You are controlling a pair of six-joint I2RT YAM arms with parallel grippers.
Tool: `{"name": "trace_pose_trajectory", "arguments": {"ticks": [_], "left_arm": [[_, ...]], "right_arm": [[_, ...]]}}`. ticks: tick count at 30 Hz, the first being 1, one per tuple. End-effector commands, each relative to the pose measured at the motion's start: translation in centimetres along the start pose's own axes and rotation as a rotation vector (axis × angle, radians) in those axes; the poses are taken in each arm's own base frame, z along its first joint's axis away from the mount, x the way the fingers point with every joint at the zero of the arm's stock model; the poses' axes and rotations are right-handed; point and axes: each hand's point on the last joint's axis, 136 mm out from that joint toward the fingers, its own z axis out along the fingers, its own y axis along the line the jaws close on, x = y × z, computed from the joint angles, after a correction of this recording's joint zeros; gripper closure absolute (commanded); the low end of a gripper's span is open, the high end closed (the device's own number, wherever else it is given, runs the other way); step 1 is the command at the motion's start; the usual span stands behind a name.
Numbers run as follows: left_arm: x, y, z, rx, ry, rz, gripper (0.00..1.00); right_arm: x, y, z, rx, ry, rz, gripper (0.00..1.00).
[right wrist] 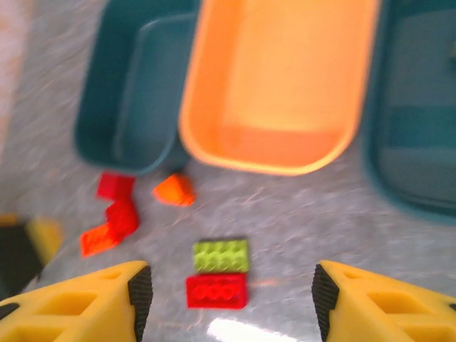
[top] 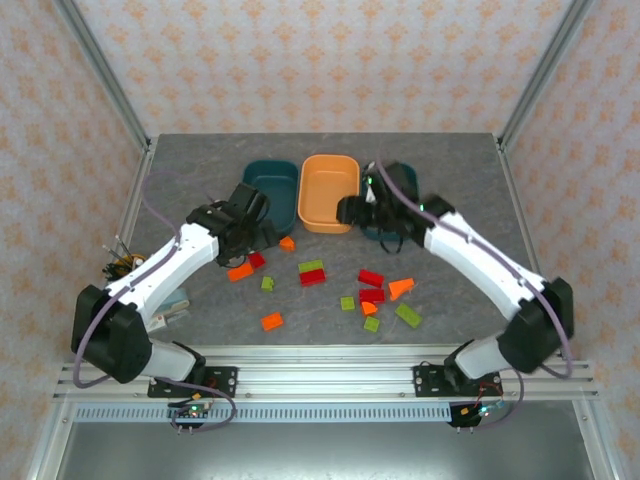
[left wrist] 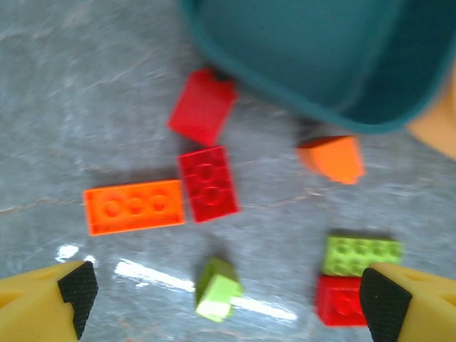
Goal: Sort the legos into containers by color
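Observation:
Red, orange and yellow-green legos lie scattered on the grey table [top: 200,180] in front of three trays. A teal tray [top: 272,190] and an orange tray [top: 328,190] stand side by side. The second teal tray [right wrist: 420,107] is mostly hidden under the right arm in the top view. My left gripper [left wrist: 228,313] is open above a small green brick [left wrist: 217,290], near a long orange brick [left wrist: 133,206] and a red brick [left wrist: 207,183]. My right gripper [right wrist: 231,306] is open above a green brick [right wrist: 221,255] and a red brick [right wrist: 216,291] lying side by side. Both grippers hold nothing.
An orange wedge [top: 288,243] sits just in front of the left teal tray. More bricks lie to the right, among them a red one [top: 371,277] and a green one [top: 407,315]. Metal frame posts and patterned walls close in the table.

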Motion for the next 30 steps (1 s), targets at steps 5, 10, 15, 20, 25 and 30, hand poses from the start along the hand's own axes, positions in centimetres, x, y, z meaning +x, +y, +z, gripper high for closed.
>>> {"name": "trace_pose_trajectory", "arguments": {"ticks": [5,10,15,20,25,30], "left_arm": [[-1.0,0.7,4.4,-0.035,0.047,0.035,0.12],[-2.0,0.5,6.0,-0.035,0.021,0.077,0.17],[-2.8,-0.2,7.6,-0.025,0.0,0.221,0.24],[-2.4,-0.6,9.4,-0.01,0.027,0.33,0.32],[-3.1,0.0,9.8,-0.046,-0.001,0.365,0.3],[-3.3,0.1,10.2,-0.06,-0.013,0.391,0.29]], "right_arm": [[4.3,3.2,1.7,-0.17,-0.043,-0.06,0.35],[4.8,3.2,2.0,-0.16,-0.015,-0.054,0.35],[4.9,2.9,1.9,-0.144,-0.005,-0.041,0.35],[5.1,2.7,1.8,-0.138,0.001,-0.026,0.35],[4.7,2.9,1.6,-0.143,-0.014,-0.021,0.35],[4.4,3.3,1.5,-0.171,-0.037,-0.006,0.35]]}}
